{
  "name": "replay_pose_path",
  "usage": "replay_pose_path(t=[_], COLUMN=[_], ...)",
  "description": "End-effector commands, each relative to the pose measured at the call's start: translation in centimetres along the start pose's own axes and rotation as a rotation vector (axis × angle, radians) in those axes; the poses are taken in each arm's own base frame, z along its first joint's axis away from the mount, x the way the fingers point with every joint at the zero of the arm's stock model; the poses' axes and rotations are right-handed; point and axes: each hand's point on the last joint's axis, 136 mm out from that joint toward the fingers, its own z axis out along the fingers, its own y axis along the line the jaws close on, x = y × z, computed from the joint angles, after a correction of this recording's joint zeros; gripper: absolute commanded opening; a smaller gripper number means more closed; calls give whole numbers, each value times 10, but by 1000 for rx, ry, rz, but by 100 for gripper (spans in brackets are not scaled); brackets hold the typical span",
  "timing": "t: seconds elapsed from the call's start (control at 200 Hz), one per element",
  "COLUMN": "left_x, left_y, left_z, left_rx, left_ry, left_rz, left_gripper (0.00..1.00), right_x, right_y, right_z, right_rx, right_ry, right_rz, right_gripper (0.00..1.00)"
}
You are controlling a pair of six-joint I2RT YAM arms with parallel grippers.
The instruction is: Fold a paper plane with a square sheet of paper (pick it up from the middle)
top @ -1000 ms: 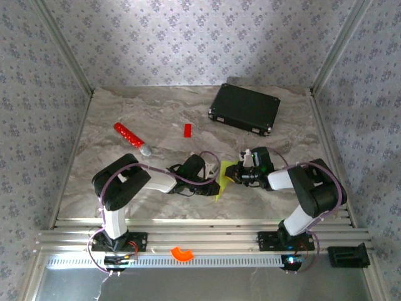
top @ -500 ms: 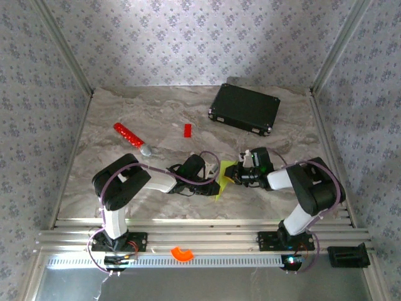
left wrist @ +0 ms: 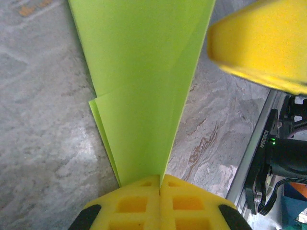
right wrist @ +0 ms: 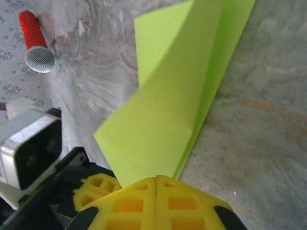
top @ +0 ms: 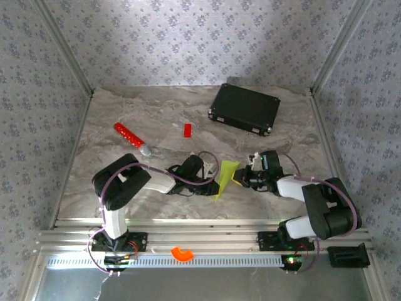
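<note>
**Task item.** The lime yellow-green sheet of paper [top: 225,175] is folded and creased, tapering to a narrow end. It sits near the middle of the front half of the grey marbled counter [top: 144,106], held up on edge between the two arms. Whether its lower tip touches the surface cannot be told.

**Left claw.** The left claw [top: 213,183] is just left of the sheet. In the left wrist view, its yellow fingers [left wrist: 134,203] are pressed together, and the narrow end of the sheet [left wrist: 144,96] enters the seam between them. The left claw [left wrist: 159,183] is clamped on the paper.

**Right claw.** The right claw [top: 242,178] is just right of the sheet. In the right wrist view, the right claw [right wrist: 157,180] has its fingers together and is empty beside the sheet [right wrist: 177,105], which rises away from it in two layers. A yellow finger of the right claw [left wrist: 261,45] appears beside the sheet's wide end in the left wrist view.

**Surroundings.**
- Red stick with a silver mesh tip [top: 131,137]: well to the left and further back.
- Small red block [top: 187,130]: behind the sheet, apart from it.
- Black rectangular case [top: 244,108]: at the rear right.
- Orange ring piece [top: 182,253]: on the front rail, between the arm bases.
</note>
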Motion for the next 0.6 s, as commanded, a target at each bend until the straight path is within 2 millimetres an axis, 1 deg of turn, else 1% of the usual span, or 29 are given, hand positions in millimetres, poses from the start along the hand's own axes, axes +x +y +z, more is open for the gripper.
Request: replay_pose_path(t=[0.0, 0.17, 0.355, 0.595], left_x=[22, 22, 21, 22], left_y=[34, 35, 35, 37], left_z=[0, 1, 1, 1], left_rx=[-90, -87, -88, -92], left_ry=[56, 53, 49, 49], left_rz=[-85, -90, -90, -96], left_gripper=[0, 0, 0, 0], right_x=[5, -5, -12, -13], right_y=[5, 16, 18, 15], right_z=[5, 16, 24, 32], right_rx=[-4, -26, -42, -46], right_ry=[30, 23, 22, 38], right_rz=[-34, -41, -35, -18], right_gripper=[4, 3, 3, 3])
